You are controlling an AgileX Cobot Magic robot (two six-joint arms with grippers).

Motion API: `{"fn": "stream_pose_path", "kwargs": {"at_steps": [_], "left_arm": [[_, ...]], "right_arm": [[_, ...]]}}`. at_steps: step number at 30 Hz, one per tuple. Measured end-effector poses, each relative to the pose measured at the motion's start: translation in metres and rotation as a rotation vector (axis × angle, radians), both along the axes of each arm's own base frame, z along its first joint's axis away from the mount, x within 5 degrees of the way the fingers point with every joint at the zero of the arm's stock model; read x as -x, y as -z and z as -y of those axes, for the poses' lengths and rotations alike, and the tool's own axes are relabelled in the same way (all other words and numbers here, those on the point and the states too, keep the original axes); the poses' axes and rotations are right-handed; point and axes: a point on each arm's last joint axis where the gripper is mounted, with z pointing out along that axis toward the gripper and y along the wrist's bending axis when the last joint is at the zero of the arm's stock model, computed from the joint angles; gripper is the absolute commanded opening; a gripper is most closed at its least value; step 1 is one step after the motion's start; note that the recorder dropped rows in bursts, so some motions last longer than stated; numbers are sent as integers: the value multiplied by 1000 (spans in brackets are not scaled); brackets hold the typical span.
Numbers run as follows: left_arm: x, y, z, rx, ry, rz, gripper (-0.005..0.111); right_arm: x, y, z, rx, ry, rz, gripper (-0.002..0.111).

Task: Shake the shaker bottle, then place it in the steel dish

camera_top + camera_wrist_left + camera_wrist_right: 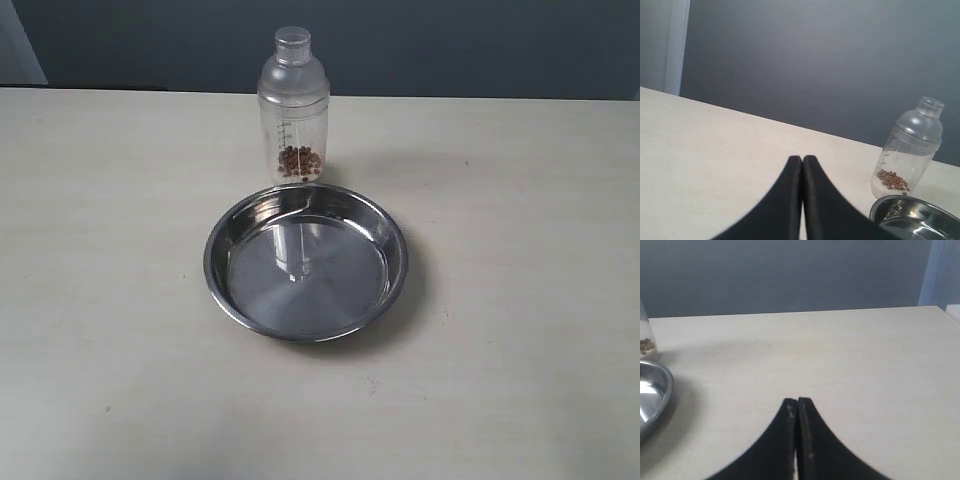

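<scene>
The clear shaker bottle [293, 110] stands upright on the table just behind the steel dish [306, 262], brown beads at its bottom. The dish holds nothing. No arm shows in the exterior view. In the left wrist view my left gripper [802, 159] is shut on nothing, well short of the shaker bottle [907, 150] and the steel dish [912, 217]. My right gripper [797, 401] is likewise shut and holds nothing; the steel dish [652, 395] rim and a sliver of the shaker bottle [646, 340] sit at that view's edge.
A pale wooden table [520, 200] carries both objects, with a dark grey wall [450, 45] behind its far edge. A light panel [675, 45] stands at the back left corner.
</scene>
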Motion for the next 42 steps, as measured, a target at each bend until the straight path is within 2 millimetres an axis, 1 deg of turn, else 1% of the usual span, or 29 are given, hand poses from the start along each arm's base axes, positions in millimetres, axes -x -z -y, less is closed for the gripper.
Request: {"fn": "stream_pose_path", "kwargs": {"at_steps": [8, 18, 24, 26, 28, 32, 34, 36, 38, 42], "left_arm": [[0, -6, -2, -4, -22, 64, 0], [1, -8, -3, 95, -31, 98, 0], [1, -7, -2, 201, -21, 89, 0], [2, -18, 0, 190, 4, 84, 2], [4, -37, 2, 147, 23, 100, 12], [5, -84, 4, 50, 42, 138, 44], [0, -104, 5, -21, 49, 117, 63], [-8, -120, 5, -79, 64, 85, 75], [-22, -132, 6, -65, 87, 45, 80], [-52, -147, 8, -22, 141, -26, 80]], "right_arm": [[0, 0, 0, 0, 0, 0, -1], [0, 0, 0, 0, 0, 0, -1], [0, 0, 0, 0, 0, 0, -1], [0, 0, 0, 0, 0, 0, -1], [0, 0, 0, 0, 0, 0, -1], [0, 0, 0, 0, 0, 0, -1], [0, 0, 0, 0, 0, 0, -1], [0, 0, 0, 0, 0, 0, -1], [0, 0, 0, 0, 0, 0, -1], [0, 0, 0, 0, 0, 0, -1]]}}
